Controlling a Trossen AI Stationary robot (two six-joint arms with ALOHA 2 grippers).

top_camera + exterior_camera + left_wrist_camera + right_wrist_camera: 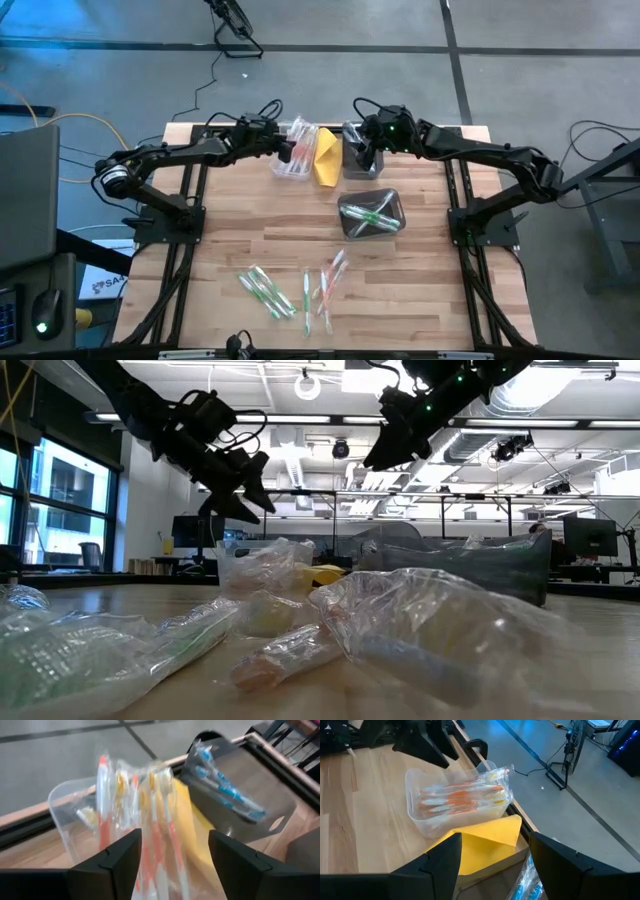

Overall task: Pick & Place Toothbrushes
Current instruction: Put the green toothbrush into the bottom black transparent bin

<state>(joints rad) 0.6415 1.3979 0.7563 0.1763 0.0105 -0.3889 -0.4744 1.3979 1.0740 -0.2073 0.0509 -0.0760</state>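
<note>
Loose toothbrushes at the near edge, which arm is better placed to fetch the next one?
Roughly even. The left gripper and right gripper both hover open over the far bins; the toothbrushes lie midway, so neither clearly leads.

Red and orange toothbrushes [457, 797] in clear wrappers lie piled lengthwise in a clear bin [417, 817] at the far edge of the surface [230, 240], some ends sticking up over its rim. Blue ones [225, 787] lie side by side in a dark bin [250, 785] near it. Green ones [372, 216] lie crossed in a second dark bin [370, 215] nearer the middle. More wrapped toothbrushes [290, 288], green and red, lie scattered loose near the front edge.
</note>
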